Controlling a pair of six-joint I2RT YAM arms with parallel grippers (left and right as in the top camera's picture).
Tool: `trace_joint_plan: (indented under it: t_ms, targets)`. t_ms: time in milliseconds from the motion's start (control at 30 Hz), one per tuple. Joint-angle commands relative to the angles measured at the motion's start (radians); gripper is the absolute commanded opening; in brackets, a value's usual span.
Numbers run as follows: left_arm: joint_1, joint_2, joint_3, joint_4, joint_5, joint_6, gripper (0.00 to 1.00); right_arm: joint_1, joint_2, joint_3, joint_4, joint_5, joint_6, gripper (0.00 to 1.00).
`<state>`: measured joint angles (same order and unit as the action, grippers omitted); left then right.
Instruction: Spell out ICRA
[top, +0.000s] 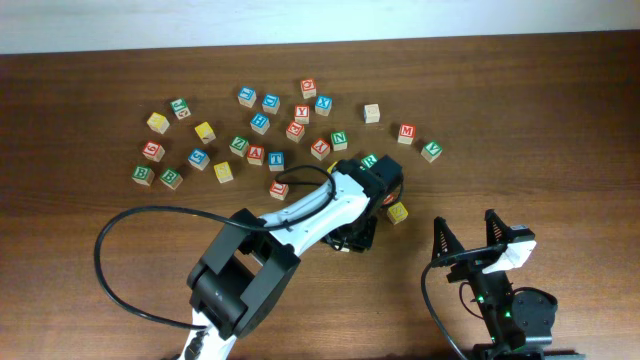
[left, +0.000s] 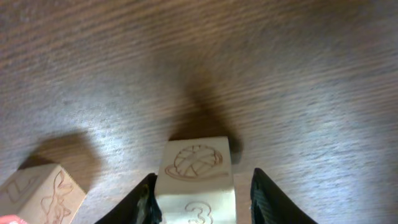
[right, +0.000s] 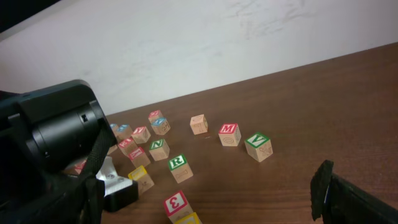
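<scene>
Left end effector (left: 203, 186) closing, cube (left: 194, 160) marked 3 straddled between fingers: shown by left wrist view only. Right end effector (top: 466, 232) open, empty, seen overhead.

The green R cube (top: 369, 159) lies flat, letter up.

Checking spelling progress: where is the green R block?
Mid-frame in the overhead view, the green R block lies right of the green N block, beside the left arm.
</scene>
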<state>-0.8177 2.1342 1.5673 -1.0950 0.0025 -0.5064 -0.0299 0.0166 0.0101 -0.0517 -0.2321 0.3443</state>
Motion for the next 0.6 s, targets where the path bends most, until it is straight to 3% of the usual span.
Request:
trace_joint_plan:
  t_ms: [0,200,267,433,567]
  targets:
    - [-0.005,0.011,-0.010,0.027,0.010,0.007,0.36,0.003,-0.004,-0.005,-0.005,0.008,0.001,0.98]
    - [-0.004,0.011,-0.010,0.020,0.008,0.008,0.33,0.003,-0.004,-0.005,-0.005,0.008,0.001,0.98]
    - [-0.004,0.011,-0.010,0.009,-0.011,0.008,0.36,0.003,-0.004,-0.005,-0.005,0.008,0.001,0.98]
    - [-0.004,0.011,-0.010,0.003,-0.029,0.008,0.27,0.003,-0.004,-0.005,-0.005,0.008,0.001,0.98]
    - [-0.004,0.011,-0.010,0.002,-0.052,0.008,0.26,0.003,-0.004,-0.005,-0.005,0.008,0.001,0.98]
